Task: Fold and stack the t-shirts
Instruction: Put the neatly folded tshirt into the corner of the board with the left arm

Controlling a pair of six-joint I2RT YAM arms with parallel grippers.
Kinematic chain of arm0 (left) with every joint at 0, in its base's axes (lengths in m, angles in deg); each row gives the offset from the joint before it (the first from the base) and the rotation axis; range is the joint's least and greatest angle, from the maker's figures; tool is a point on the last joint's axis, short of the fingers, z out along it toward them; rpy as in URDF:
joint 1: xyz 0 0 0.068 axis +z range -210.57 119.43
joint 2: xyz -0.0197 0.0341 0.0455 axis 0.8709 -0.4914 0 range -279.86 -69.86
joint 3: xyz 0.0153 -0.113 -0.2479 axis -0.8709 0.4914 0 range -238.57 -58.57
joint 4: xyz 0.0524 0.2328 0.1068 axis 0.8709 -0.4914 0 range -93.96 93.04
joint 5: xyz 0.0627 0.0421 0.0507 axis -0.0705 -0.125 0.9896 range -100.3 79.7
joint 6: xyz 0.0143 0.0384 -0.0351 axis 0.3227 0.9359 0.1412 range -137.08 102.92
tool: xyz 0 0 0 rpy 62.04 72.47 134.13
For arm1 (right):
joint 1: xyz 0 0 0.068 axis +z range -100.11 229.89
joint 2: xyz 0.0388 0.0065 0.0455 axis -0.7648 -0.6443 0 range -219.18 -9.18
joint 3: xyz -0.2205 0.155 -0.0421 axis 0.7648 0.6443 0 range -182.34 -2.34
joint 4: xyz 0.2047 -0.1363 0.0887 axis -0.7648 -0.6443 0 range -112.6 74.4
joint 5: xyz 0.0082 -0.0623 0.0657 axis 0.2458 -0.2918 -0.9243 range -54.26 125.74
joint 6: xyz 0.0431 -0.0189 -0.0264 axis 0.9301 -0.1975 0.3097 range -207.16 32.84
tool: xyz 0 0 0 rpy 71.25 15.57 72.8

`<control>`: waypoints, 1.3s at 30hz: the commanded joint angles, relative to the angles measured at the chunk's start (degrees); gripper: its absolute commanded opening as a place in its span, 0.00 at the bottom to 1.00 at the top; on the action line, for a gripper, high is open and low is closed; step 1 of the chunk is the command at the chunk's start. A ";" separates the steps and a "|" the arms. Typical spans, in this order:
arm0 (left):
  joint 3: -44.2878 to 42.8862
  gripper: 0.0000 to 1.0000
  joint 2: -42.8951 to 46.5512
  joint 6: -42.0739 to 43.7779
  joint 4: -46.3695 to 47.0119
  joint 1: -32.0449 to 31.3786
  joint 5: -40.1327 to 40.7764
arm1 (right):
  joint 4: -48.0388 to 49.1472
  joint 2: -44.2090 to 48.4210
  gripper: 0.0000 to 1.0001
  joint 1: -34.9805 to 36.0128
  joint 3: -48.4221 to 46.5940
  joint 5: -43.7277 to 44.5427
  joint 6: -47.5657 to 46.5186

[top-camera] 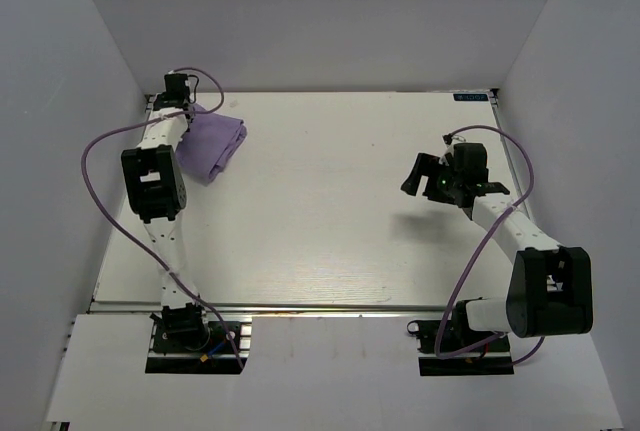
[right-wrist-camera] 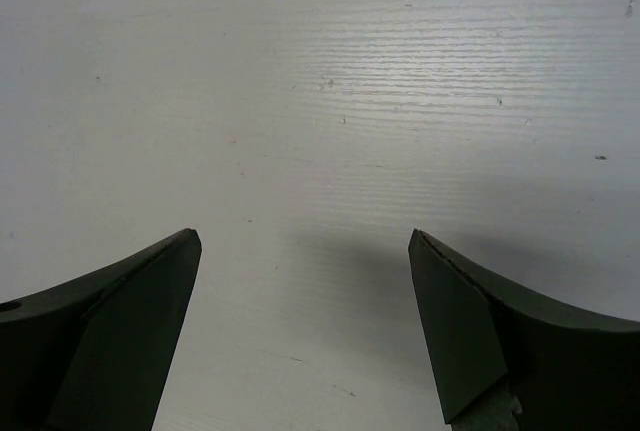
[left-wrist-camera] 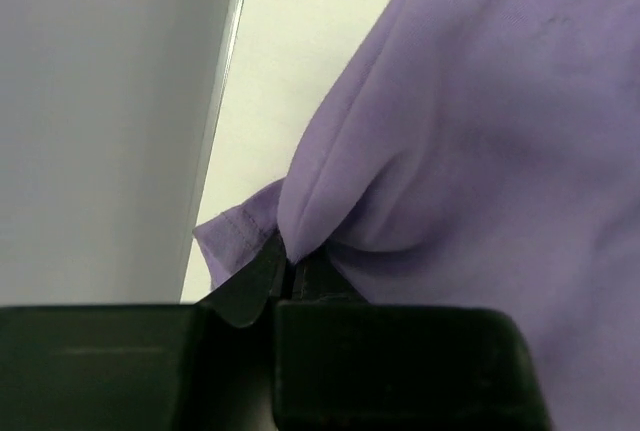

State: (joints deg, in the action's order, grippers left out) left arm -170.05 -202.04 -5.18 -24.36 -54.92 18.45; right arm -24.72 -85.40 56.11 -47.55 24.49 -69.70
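Pinching a fold of the shirt (top-camera: 212, 143), the left gripper (left-wrist-camera: 285, 269) is clamped tight at the far-left corner of the table (top-camera: 320, 231). The right gripper (right-wrist-camera: 305, 241) hangs spread wide over the right side, well apart.

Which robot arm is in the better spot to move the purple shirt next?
Left, probably. The left tool is shut on an edge of the t-shirt in the far left corner. The right tool is open over the table, far from the cloth.
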 commanded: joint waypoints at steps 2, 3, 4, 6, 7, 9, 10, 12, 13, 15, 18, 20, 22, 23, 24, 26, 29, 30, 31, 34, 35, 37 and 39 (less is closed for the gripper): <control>-4.79 0.00 -0.36 -1.79 -2.22 2.17 -1.68 | 0.34 1.78 0.90 -0.33 -1.73 3.07 -1.02; -6.28 0.00 -1.23 -2.84 -2.22 2.69 -1.68 | 0.34 2.30 0.90 -0.16 -1.64 3.42 -1.02; -7.25 0.00 -1.76 -5.37 -4.57 3.31 -2.20 | 0.25 2.22 0.90 -0.33 -1.55 3.86 -1.02; -9.62 0.00 -3.16 -8.63 -6.61 4.01 -2.73 | 0.07 2.48 0.90 -0.24 -1.72 4.04 -1.28; -10.41 0.00 -3.17 -10.22 -7.75 4.02 -3.26 | 0.16 2.22 0.90 -0.33 -1.55 4.13 -1.19; -11.74 0.00 -3.96 -14.70 -10.65 5.42 -3.26 | 0.25 2.22 0.90 -0.33 -1.55 3.87 -1.19; -11.74 0.00 -3.96 -15.24 -10.66 5.42 -3.26 | 0.25 2.14 0.90 -0.24 -1.55 3.69 -1.11; -10.61 0.00 -3.96 -15.24 -8.74 5.42 -3.26 | 0.07 1.96 0.90 -0.42 -1.46 3.60 -1.28; -10.60 0.00 -3.44 -15.24 -8.73 5.42 -2.74 | 0.25 2.05 0.90 -0.42 -1.46 3.42 -1.37; -11.65 0.00 -3.44 -17.16 -10.73 5.42 -2.74 | 0.16 2.05 0.90 -0.42 -1.37 3.42 -1.28; -12.18 0.00 -3.96 -19.10 -12.14 5.42 -2.74 | 0.25 2.13 0.90 -0.33 -1.37 3.60 -1.54; -11.48 0.00 -3.96 -20.07 -12.15 5.42 -1.43 | 0.16 2.05 0.90 -0.50 -1.28 3.51 -1.46; -11.48 0.00 -3.44 -22.00 -12.68 5.42 -0.28 | 0.25 1.96 0.90 -0.33 -1.20 3.60 -1.46; -11.48 0.02 -3.44 -22.62 -12.68 5.42 -0.28 | 0.25 2.05 0.90 -0.42 -1.11 3.51 -1.46; -11.48 0.06 -3.44 -22.62 -13.20 5.42 0.25 | 0.07 1.96 0.90 -0.33 -0.93 3.51 -1.46; -11.48 0.22 -3.44 -24.29 -13.21 5.42 0.25 | 0.16 2.05 0.90 -0.24 -1.02 3.60 -1.54; -11.48 0.70 -2.83 -25.61 -13.82 5.42 0.25 | 0.16 2.13 0.90 -0.42 -1.19 3.16 -1.55; -10.78 0.76 -2.30 -25.61 -13.82 5.42 0.25 | 0.16 1.96 0.90 -0.50 -1.20 2.90 -1.54; -10.25 0.90 -2.29 -25.61 -13.13 5.42 0.25 | 0.16 1.96 0.90 -0.33 -1.28 2.90 -1.54; -8.59 0.92 -0.81 -25.61 -13.12 5.42 -0.89 | 0.07 1.78 0.90 -0.33 -1.28 2.28 -1.54; -8.06 0.93 0.07 -25.61 -13.64 5.42 -1.41 | 0.33 1.61 0.90 -0.42 -1.20 1.76 -1.37; -5.52 0.94 1.65 -26.23 -13.65 4.90 -1.42 | 0.42 1.69 0.90 -0.33 -1.37 0.97 -1.37; -2.27 0.94 4.73 -26.92 -12.94 4.90 -2.12 | 0.42 1.61 0.90 -0.16 -1.54 0.18 -1.37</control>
State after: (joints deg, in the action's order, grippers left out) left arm -175.67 -205.63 -30.49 -37.23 -49.65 17.21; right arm -24.94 -84.55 55.91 -47.55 26.35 -70.29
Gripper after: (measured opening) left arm 0.941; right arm 0.904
